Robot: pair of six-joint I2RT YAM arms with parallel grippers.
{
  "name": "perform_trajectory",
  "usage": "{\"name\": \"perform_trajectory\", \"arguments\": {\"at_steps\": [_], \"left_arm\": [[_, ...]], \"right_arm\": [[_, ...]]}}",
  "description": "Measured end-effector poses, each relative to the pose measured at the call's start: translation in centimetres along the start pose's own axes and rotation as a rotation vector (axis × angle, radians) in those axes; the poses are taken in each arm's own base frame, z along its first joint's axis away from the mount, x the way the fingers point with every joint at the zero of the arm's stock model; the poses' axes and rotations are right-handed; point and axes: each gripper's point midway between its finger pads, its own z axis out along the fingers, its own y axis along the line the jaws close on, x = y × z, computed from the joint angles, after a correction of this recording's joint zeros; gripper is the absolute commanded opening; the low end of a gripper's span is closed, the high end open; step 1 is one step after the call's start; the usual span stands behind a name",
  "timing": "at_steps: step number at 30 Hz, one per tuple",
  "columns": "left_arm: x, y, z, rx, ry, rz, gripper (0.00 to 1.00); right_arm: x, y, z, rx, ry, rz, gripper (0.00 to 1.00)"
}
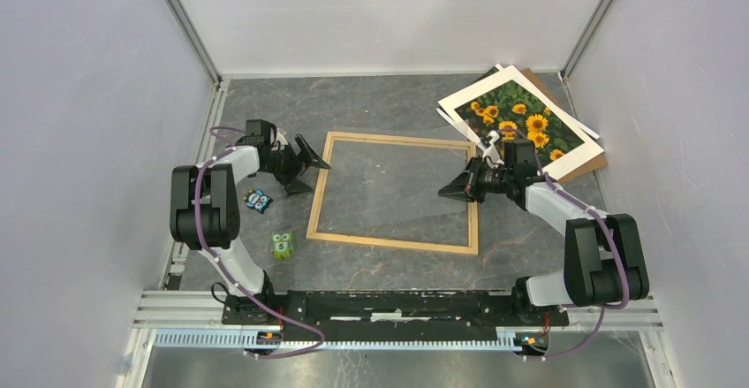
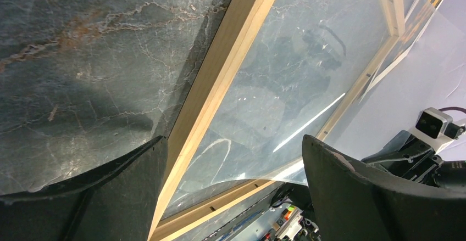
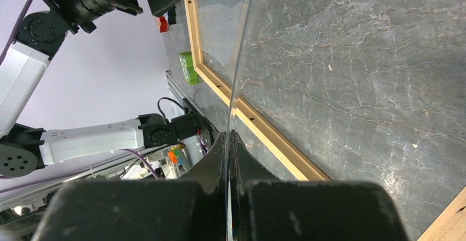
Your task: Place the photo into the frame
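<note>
The light wooden frame lies flat in the middle of the table. A clear sheet rests askew over it, and its edge on the right arm's side bows upward. My right gripper is at the frame's right side, shut on that thin sheet, whose edge runs straight up from between the closed jaws. My left gripper hangs wide open over the frame's left strip, holding nothing. The sunflower photo lies face up at the back right, away from both grippers.
A brown backing board sticks out from under the photo in the back right corner. A small blue toy and a green owl figure sit left of the frame. White walls close in the table on three sides.
</note>
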Motion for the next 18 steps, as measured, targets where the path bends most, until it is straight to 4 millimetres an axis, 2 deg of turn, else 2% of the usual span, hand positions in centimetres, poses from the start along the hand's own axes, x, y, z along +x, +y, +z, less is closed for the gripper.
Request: {"name": "perform_trajectory", "arguments": {"at_steps": [18], "left_arm": [[0.0,0.0,0.0,-0.002,0.002,-0.002,0.97]], "right_arm": [[1.8,-0.8,-0.5,0.026,0.071,0.033,0.00]]}}
